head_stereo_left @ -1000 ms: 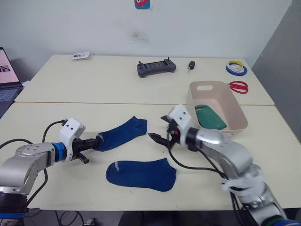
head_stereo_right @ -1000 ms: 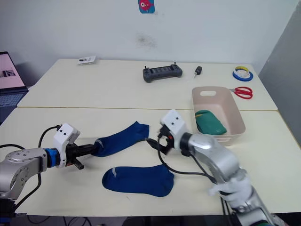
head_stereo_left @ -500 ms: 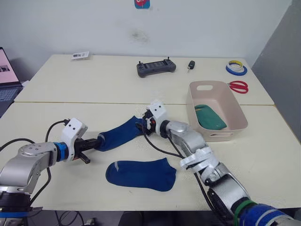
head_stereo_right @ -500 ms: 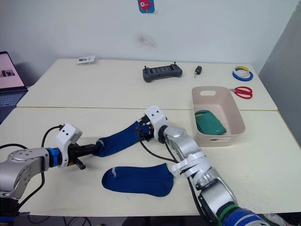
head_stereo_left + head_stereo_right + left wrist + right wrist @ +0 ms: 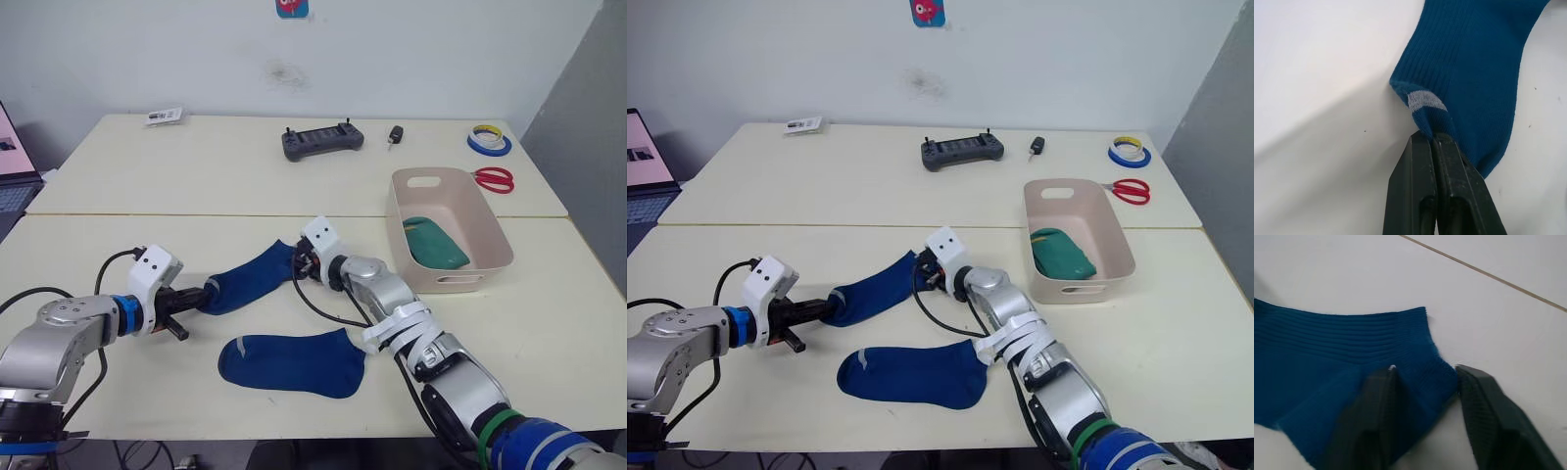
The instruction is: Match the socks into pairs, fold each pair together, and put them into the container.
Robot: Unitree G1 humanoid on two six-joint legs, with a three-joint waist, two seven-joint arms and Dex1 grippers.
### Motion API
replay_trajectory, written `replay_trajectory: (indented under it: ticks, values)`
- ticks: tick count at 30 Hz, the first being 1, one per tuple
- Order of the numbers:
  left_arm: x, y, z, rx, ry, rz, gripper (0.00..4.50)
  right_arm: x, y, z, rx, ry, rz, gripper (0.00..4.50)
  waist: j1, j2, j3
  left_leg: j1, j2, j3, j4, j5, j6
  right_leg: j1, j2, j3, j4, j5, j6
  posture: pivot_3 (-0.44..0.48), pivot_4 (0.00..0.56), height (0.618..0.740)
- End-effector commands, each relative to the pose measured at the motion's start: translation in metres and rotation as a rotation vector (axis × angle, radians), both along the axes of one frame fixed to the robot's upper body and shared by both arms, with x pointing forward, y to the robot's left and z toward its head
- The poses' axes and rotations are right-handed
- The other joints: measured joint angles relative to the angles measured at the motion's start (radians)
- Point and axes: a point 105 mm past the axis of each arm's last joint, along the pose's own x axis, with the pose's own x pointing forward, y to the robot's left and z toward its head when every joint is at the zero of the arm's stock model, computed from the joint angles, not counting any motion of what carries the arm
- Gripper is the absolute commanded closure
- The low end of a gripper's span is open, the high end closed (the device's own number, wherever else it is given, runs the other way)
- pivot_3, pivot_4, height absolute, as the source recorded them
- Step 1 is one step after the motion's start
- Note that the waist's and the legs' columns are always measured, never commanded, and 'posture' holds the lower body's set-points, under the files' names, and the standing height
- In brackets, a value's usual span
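Two tools working one blue sock on the counter

We are pinching one end of the upper blue sock (image 5: 245,278) in the left tool (image 5: 1433,142), while the right tool (image 5: 1422,382) is straddling the other end, fingers apart. The second blue sock (image 5: 292,360) is lying flat nearby. The container (image 5: 490,229) is holding green fabric (image 5: 437,246), partly hidden by its wall.

royal blue ribbed sock (image 5: 250,278), grey mark at toe | second blue sock (image 5: 292,362), pale toe mark | black fingers (image 5: 1422,196) | green sock (image 5: 434,247) in beige-pink container (image 5: 490,233) | cream tabletop (image 5: 147,240) | red scissors (image 5: 495,178)
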Motion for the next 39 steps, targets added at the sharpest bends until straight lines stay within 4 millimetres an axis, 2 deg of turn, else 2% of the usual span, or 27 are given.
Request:
replay_trajectory:
  ticks: [1,2,6,9,13,16,20,22,26,32,35,39]
  values:
    - [0.005,0.004,0.013,0.013,-0.054,0.011,4.5,-0.004,0.008,0.026,0.055,-0.084,0.04,4.1,0.0,0.0,0.0,0.0,0.0,0.0,0.0,0.0,0.0,0.0,0.0,0.0,0.0,0.0,0.0,0.0,0.15,0.74]
    - [0.006,0.005,0.015,0.014,-0.06,0.012,4.5,-0.005,0.007,0.028,0.062,-0.093,0.04,4.46,0.0,0.0,0.0,0.0,0.0,0.0,0.0,0.0,0.0,0.0,0.0,0.0,0.0,0.0,0.0,0.0,0.15,0.74]
    - [0.011,0.005,0.028,0.003,-0.109,-0.015,4.5,-0.013,0.002,0.045,0.108,-0.137,0.052,4.46,0.001,0.0,0.0,0.0,0.0,0.0,0.0,0.0,0.0,0.0,0.0,0.0,0.0,0.0,0.0,0.0,0.15,0.74]
    - [0.01,-0.006,0.044,-0.044,-0.158,-0.101,4.5,-0.027,-0.007,0.062,0.151,-0.176,0.065,4.46,0.002,0.0,0.0,-0.001,0.0,0.0,0.0,0.0,0.0,0.0,0.0,0.0,0.0,0.0,0.0,0.0,0.15,0.74]
    - [-0.006,-0.031,0.068,-0.145,-0.173,-0.273,4.5,-0.062,-0.031,0.084,0.217,-0.232,0.107,4.46,0.003,0.0,0.0,-0.001,0.0,0.0,0.0,0.0,0.0,0.0,0.0,0.0,-0.001,0.0,0.0,0.0,0.15,0.74]
    - [-0.026,-0.044,0.074,-0.189,-0.111,-0.363,4.5,-0.095,-0.051,0.09,0.246,-0.244,0.153,4.46,0.003,0.0,0.0,-0.002,0.0,-0.001,0.0,0.0,0.0,0.0,0.0,0.0,-0.002,0.0,0.0,0.0,0.15,0.74]
    - [-0.058,-0.051,0.062,-0.173,0.037,-0.475,4.5,-0.136,-0.075,0.084,0.249,-0.2,0.165,4.46,-0.002,0.001,0.001,0.0,0.0,0.0,-0.001,0.0,0.0,0.001,0.0,0.0,-0.002,0.0,0.0,0.0,0.15,0.74]
    - [-0.066,-0.051,0.053,-0.153,0.07,-0.49,4.5,-0.15,-0.079,0.079,0.241,-0.168,0.162,4.46,-0.003,0.002,0.001,0.001,0.0,0.0,-0.001,0.0,0.0,0.002,0.0,0.001,-0.002,0.0,0.0,0.0,0.15,0.74]
    - [-0.068,-0.049,0.031,-0.118,0.093,-0.478,4.5,-0.166,-0.087,0.052,0.168,-0.09,0.136,4.46,0.001,0.002,0.001,0.002,0.001,-0.001,-0.002,0.0,0.0,0.002,0.0,0.0,-0.002,0.0,0.0,0.0,0.15,0.74]
    - [-0.075,-0.045,-0.004,-0.057,0.155,-0.485,4.5,-0.176,-0.094,0.019,0.112,0.012,0.084,4.46,0.003,0.002,0.001,0.001,0.0,0.001,-0.002,0.0,0.0,0.002,0.0,0.001,-0.004,0.0,0.0,0.0,0.15,0.74]
    - [-0.067,-0.047,-0.007,-0.048,0.146,-0.481,4.5,-0.187,-0.097,0.005,0.09,0.065,0.083,4.46,0.007,0.001,0.001,0.001,0.0,0.0,-0.002,0.0,0.0,0.002,0.0,0.0,-0.004,0.0,0.0,0.0,0.15,0.74]
    - [-0.062,-0.05,0.004,-0.039,0.137,-0.502,4.5,-0.194,-0.102,0.003,0.098,0.074,0.073,4.46,0.017,0.0,0.001,0.0,0.0,0.001,-0.001,0.0,0.0,0.002,0.0,0.0,-0.004,-0.001,0.001,0.0,0.15,0.74]
